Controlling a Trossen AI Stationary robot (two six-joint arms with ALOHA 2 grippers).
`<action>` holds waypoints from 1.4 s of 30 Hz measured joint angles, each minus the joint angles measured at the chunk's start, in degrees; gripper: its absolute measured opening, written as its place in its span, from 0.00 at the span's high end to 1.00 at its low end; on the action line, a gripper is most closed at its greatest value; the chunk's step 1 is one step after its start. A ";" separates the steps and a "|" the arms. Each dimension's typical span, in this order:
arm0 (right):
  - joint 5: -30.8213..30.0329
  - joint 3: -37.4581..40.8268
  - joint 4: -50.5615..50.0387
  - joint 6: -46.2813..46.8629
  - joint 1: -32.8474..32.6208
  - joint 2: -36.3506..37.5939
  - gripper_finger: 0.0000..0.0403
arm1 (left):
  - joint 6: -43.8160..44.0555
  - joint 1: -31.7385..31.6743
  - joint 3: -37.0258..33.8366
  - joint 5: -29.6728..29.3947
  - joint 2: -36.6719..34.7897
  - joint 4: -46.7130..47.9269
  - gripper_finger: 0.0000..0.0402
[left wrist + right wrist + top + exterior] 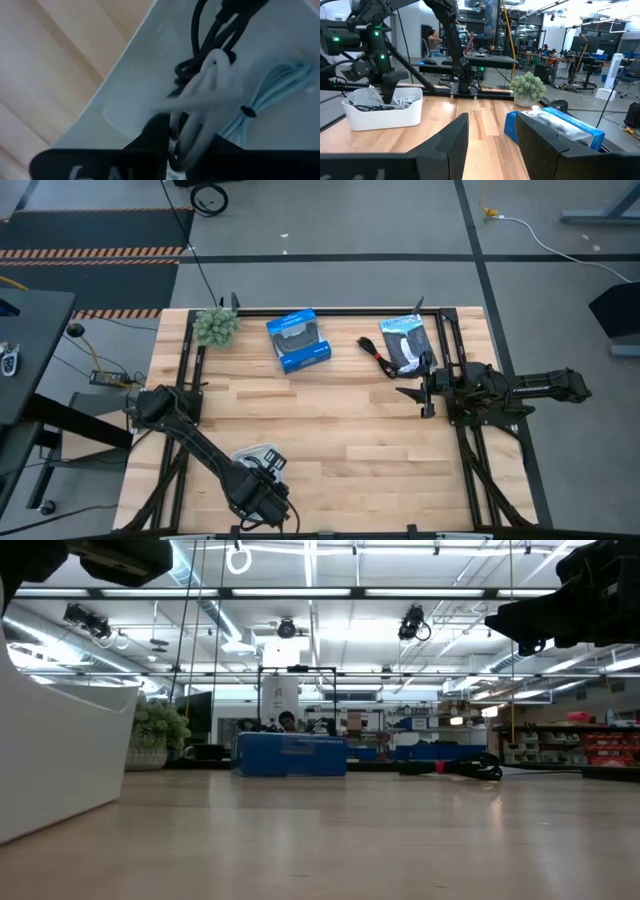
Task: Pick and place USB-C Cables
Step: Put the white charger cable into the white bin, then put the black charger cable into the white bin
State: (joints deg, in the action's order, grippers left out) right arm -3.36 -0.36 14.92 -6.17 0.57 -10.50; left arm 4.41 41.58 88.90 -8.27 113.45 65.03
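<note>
My left gripper (262, 480) points down into a white bin (250, 454) at the table's near left, shut on the white USB-C cable (202, 95). A black cable (212, 35) and a silvery-blue cable (272, 90) lie on the bin's floor. The right wrist view shows this gripper (387, 95) over the bin (385, 116). The red-and-black cable (375, 356) lies on the table at the far right, beside a packet. My right gripper (415, 393) waits open near it, above the table. My left gripper has the white cable's coiled loops (187, 142) between its two fingers, coming from above and pointing down. The rest of the coil (210, 75) stands out past the fingertips over the bin's floor, against the black cable. The fingers hide the exact place of contact.
A blue box with a black picture (298, 340) and a small green plant (215, 326) stand along the far edge. The flat black-and-blue packet (407, 345) lies next to the red-and-black cable. Bare wood spans the table's middle (340, 430). Black frame rails run along the table's sides.
</note>
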 joint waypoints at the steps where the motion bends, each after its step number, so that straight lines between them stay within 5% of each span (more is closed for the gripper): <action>1: 0.00 -0.01 0.00 0.00 0.00 0.00 0.58 | -0.59 0.04 -0.50 0.04 0.00 -0.75 0.89; 19: 0.00 0.00 0.00 0.00 0.01 0.00 0.58 | -1.97 -0.12 3.91 0.59 0.00 1.69 0.59; 24: 0.00 0.00 0.01 0.00 0.00 0.00 0.58 | -1.68 -0.93 7.88 -1.07 0.00 8.57 0.57; 29: 0.00 0.00 0.00 0.00 0.01 0.00 0.58 | -1.16 -1.56 9.30 -11.49 -0.02 12.64 0.57; 42: 0.00 0.00 0.00 0.00 0.01 0.00 0.58 | -7.94 -9.25 9.12 -14.47 0.09 1.10 0.57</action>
State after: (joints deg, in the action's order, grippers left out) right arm -3.35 -0.36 14.92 -6.17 0.58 -10.50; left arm -3.53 32.33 98.02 -22.74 113.54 66.13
